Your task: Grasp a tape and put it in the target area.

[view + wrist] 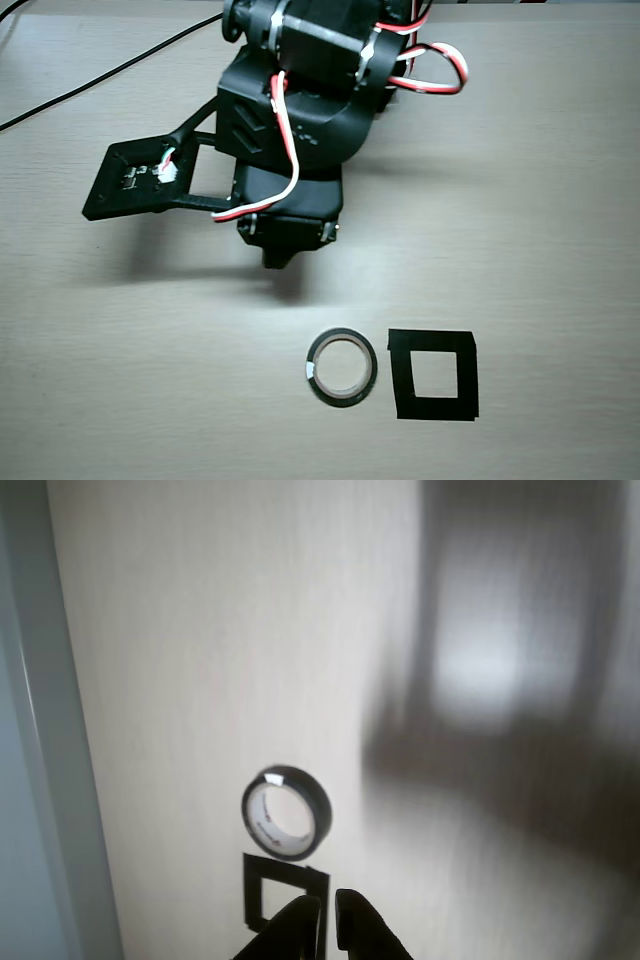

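In the wrist view the gripper (328, 905) enters at the bottom centre, cut off by the lower edge so only the two dark fingertips show. They cover the lower right part of the square outline (262, 866). The upper right of that frame is a blurred dark shadow with nothing clear in it. In the overhead view the arm (300, 110) is cut off by the top edge and hides the gripper beneath it, jaws unseen. A black cable (95, 80) leaves at the upper left.
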Action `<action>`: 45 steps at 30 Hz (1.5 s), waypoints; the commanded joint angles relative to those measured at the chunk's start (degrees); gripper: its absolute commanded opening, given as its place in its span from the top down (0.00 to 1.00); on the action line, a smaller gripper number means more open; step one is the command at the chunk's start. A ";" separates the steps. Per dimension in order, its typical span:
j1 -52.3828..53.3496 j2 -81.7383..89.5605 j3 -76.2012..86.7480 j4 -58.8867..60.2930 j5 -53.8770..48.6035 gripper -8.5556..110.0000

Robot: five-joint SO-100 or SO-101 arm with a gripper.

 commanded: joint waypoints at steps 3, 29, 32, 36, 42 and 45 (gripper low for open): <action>2.20 0.09 0.18 -2.55 -3.16 0.93; 2.64 0.53 1.14 -2.99 -4.22 0.93; 2.46 0.70 1.32 -2.99 -4.48 0.93; 2.37 0.79 1.49 -2.99 -4.75 0.93; 0.35 0.44 0.62 -1.93 -6.50 0.92; -1.67 -0.35 0.18 -0.88 -7.65 0.89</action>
